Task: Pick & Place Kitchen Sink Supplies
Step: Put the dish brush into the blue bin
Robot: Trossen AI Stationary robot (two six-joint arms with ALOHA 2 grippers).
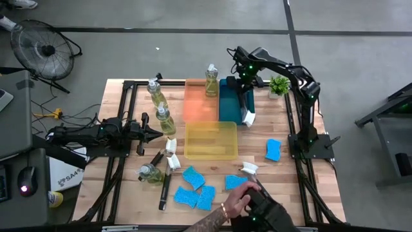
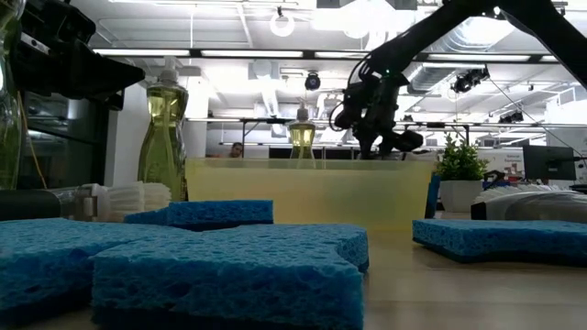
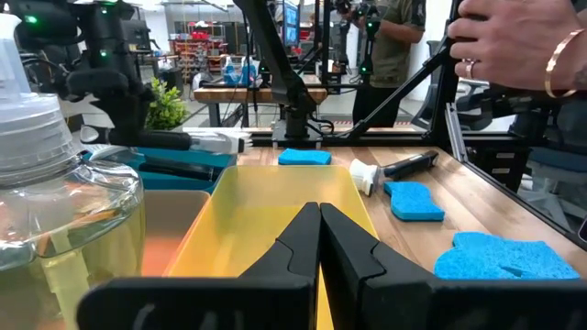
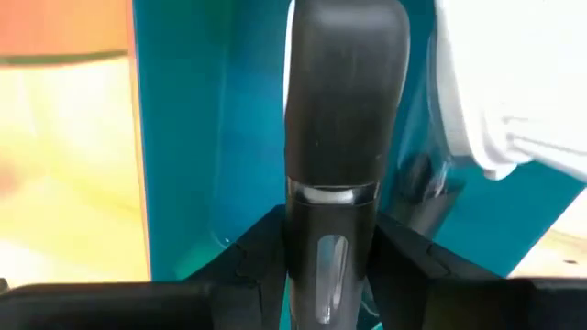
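- Crowding the table's middle are three plastic trays: an orange tray point(image 1: 200, 101), a teal tray point(image 1: 229, 103) just beside it, and a yellow tray point(image 1: 211, 140) nearer the front edge.
- A small potted plant point(image 1: 279, 85) stands close by the teal tray, and a soap bottle point(image 1: 210, 80) stands at the orange tray's far edge.
- More soap bottles point(image 1: 159, 106) line up left of the trays; one stands near a second dish brush point(image 1: 168, 173).
- Blue sponges point(image 1: 194, 189) are scattered along the front, one more point(image 1: 273, 149) lying right of the yellow tray.
- A person's hand point(image 1: 236, 200) reaches in at the front edge, beside another brush head point(image 1: 249, 169).
- The right gripper point(image 1: 243, 82) is folded back over the teal tray, its fingers closed on the black handle of a dish brush point(image 4: 344, 128), whose white head point(image 1: 249, 118) lies over the tray's near end.
- The left gripper point(image 1: 158, 134) is held up at the table's left side, its fingers point(image 3: 353, 252) pressed together, holding nothing and pointing at the yellow tray.
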